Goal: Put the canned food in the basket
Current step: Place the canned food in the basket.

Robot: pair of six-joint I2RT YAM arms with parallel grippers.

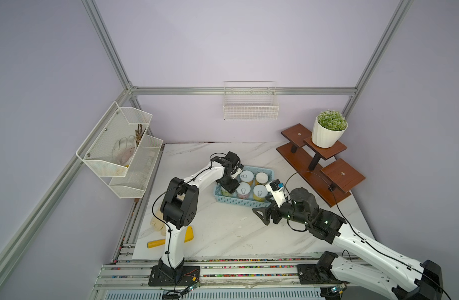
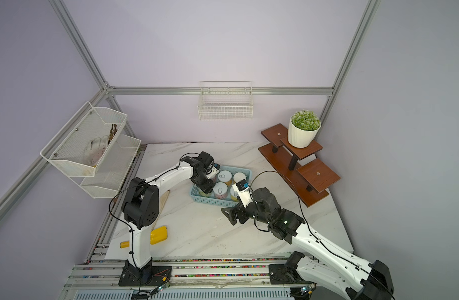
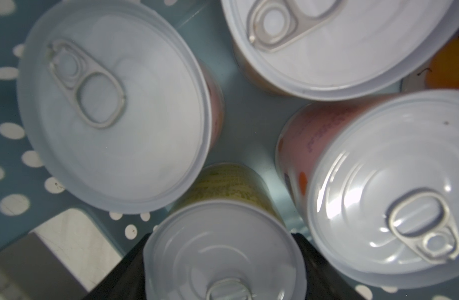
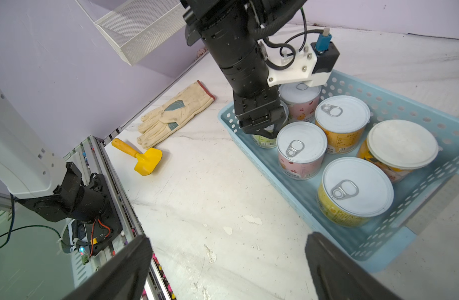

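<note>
Light blue basket (image 4: pixel 374 244) on marble surface (image 4: pixel 210 194) holds five upright cans (image 4: pixel 301 141). Left claw (image 4: pixel 264 131) pinches sixth, green-label can (image 3: pixel 223 246), over remaining corner slot, probably for release. Right claw (image 4: pixel 231 270) spread, empty, beside basket, out of way.

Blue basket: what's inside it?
Five upright cans show clearly; a sixth can, gripped by the left end effector, is mostly covered by it in the right wrist view. Anything beneath the cans is hidden.
</note>
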